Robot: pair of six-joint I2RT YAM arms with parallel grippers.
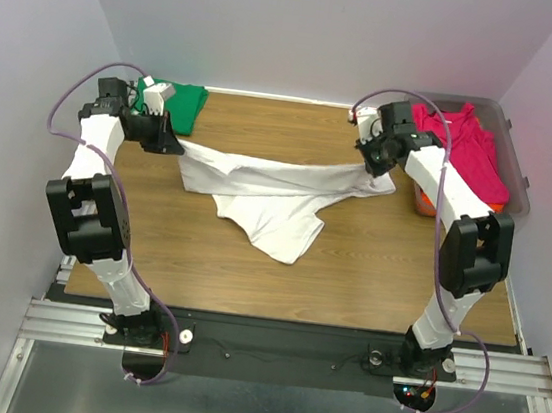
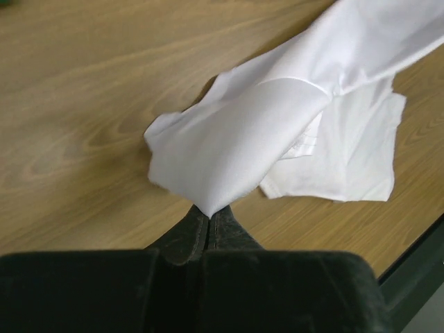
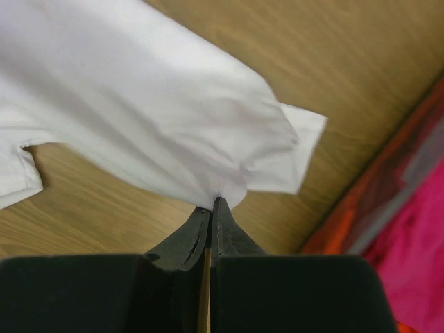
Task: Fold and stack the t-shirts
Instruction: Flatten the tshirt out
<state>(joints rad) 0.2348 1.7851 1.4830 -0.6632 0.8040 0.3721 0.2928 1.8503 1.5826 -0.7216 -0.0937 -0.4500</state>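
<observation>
Both arms are on the white shirt (image 1: 277, 202). The left gripper (image 2: 209, 215) is pressed together on a bunched corner of cloth, with fabric spilling out right at the fingertips. The right gripper (image 3: 214, 203) does the same at the other end, pinching a gathered fold beside what looks like a sleeve, though which hem or shoulder each has hold of is hard to call from these angles.

The shirt hangs between them across the far half of the table (image 1: 348, 276). Its ends are lifted while the middle sags and lies crumpled on the wood. The green shirt (image 1: 183, 102) sits at the far left corner behind the left arm, and the pink shirt (image 1: 465, 144) is heaped in the tub (image 1: 520, 186) on the right, with the orange shirt (image 1: 423, 196) peeking out beneath it.

My read is that this is the spread-out step: one shirt is gripped at both ends and is not folded yet. The next move calls for drawing the two ends apart and up together so the cloth pulls taut, then laying it flat. An uneven pull would leave the middle twisted.
</observation>
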